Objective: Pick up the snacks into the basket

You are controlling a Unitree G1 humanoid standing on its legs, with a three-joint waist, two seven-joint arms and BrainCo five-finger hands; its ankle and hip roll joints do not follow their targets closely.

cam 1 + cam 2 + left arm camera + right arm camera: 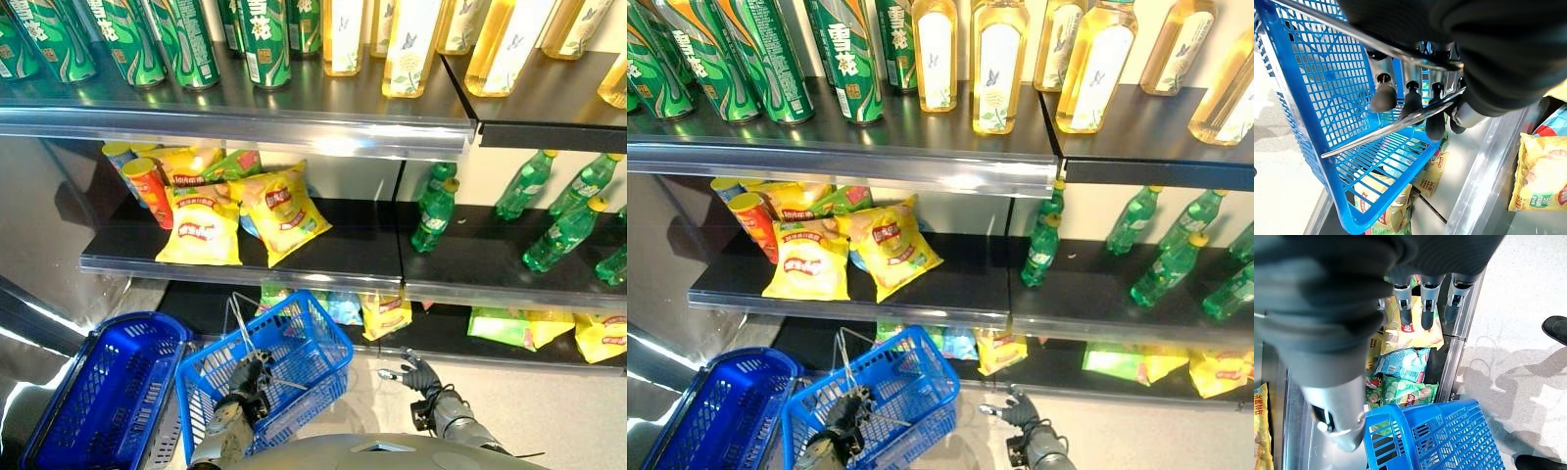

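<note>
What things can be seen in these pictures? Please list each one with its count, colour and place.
held basket: one, blue, tilted in front of the bottom shelf, no snack seen in it
second basket: one, darker blue, on the floor to the left of the held one
yellow snack bags: two in front, yellow with red labels, middle shelf, left part; more bags and tubes behind them
bottom-shelf snack bags: several, yellow, light blue and green, lowest shelf
green bottles: several, middle shelf, right part
green cans: a row, top shelf, left
yellow bottles: a row, top shelf, right
shoes: two, black, a person's, on the floor
left hand: curled round the basket's wire handle
right hand: open, near the bottom shelf
</note>
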